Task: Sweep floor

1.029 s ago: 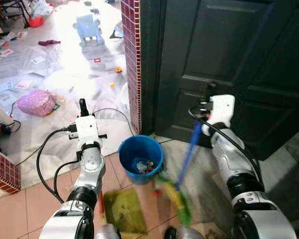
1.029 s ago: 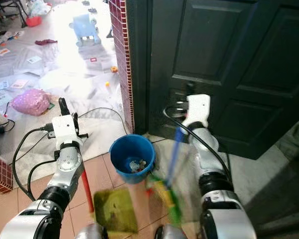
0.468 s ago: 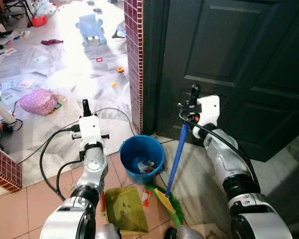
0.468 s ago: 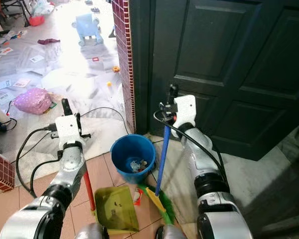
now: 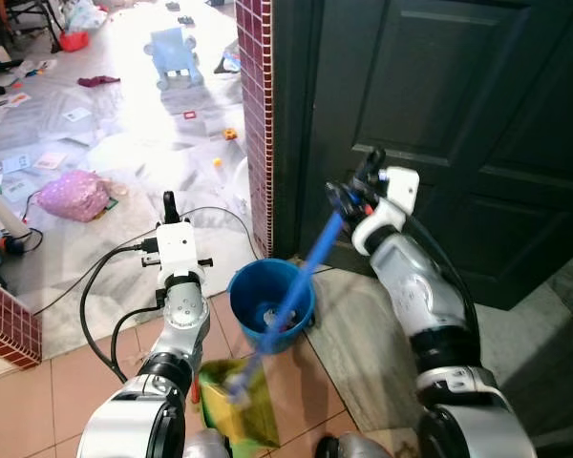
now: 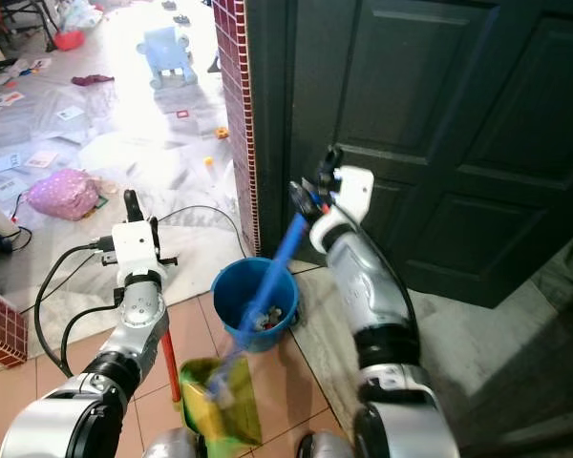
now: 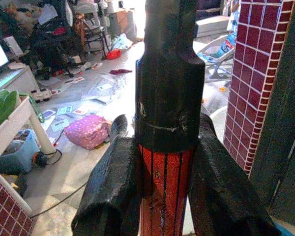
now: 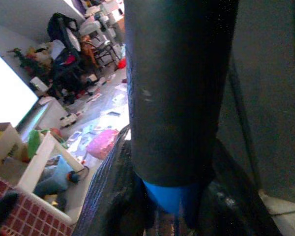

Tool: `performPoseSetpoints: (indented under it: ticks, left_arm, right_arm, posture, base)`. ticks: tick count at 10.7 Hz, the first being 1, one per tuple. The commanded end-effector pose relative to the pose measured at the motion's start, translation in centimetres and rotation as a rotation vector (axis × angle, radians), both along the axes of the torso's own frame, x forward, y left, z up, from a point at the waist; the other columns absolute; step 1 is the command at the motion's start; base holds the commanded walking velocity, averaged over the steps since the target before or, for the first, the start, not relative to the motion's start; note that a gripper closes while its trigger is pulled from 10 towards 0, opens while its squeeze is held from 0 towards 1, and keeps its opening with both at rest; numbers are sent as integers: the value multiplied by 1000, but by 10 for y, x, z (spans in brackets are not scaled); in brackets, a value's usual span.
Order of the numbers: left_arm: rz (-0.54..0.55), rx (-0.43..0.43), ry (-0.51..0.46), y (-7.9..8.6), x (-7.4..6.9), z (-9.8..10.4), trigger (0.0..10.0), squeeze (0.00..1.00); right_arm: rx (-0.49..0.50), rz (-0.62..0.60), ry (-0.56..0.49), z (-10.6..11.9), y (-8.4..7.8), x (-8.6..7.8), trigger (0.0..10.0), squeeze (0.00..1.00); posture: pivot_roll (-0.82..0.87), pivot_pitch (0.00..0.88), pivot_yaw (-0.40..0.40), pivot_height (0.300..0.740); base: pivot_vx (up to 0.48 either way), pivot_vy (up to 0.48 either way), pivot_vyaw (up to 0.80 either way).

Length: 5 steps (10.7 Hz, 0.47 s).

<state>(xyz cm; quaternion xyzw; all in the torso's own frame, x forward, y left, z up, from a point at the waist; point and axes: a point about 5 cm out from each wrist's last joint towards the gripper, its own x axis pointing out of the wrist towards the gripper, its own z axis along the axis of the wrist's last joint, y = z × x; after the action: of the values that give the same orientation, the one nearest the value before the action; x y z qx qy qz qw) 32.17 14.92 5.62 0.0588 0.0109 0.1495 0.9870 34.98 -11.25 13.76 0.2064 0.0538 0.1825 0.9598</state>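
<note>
Broom swing: green broom [image 5: 296,286] head now over green dustpan [image 5: 231,412], crossing blue bucket [image 5: 270,303]
Right gripper [image 5: 355,186]: clamped on broom's top
Left gripper [image 7: 162,182]: clenched round dustpan's red handle [image 7: 163,189]

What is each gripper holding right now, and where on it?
Right gripper grips the broom at its blue handle's black top end. Left gripper clamps the dustpan handle, red below its black grip.

The blue bucket [image 5: 270,303] sits between both arms, the dark door [image 5: 458,124] and brick pillar [image 5: 255,114] just beyond it. Bare tile [image 5: 67,382] lies near left; toy-littered floor [image 5: 124,143] opens far left.
</note>
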Motion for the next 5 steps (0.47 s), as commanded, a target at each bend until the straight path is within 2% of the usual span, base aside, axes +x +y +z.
performPoseSetpoints:
  ticks: [1, 2, 3, 5]
  left_arm:
    - [-2, 9, 6, -1, 2, 1, 10000, 0]
    - [-26, 31, -14, -2, 5, 6, 10000, 0]
    - [-62, 63, -53, -4, 8, 13, 10000, 0]
    - [-86, 38, -46, -6, 10, 14, 10000, 0]
  right_arm:
    - [8, 15, -106, 29, 2, 5, 10000, 0]
    - [-126, 54, -202, 39, 4, 3, 10000, 0]
    - [-168, 69, -216, 40, 4, 0, 10000, 0]
    - [-225, 66, -205, 34, -3, -4, 10000, 0]
  posture:
    - [-121, 0, 1, 740]
    - [-123, 0, 1, 740]
    - [-124, 0, 1, 740]
    - [-119, 0, 1, 740]
  base:
    - [0, 0, 0]
    - [0, 0, 0]
    - [0, 0, 0]
    - [0, 0, 0]
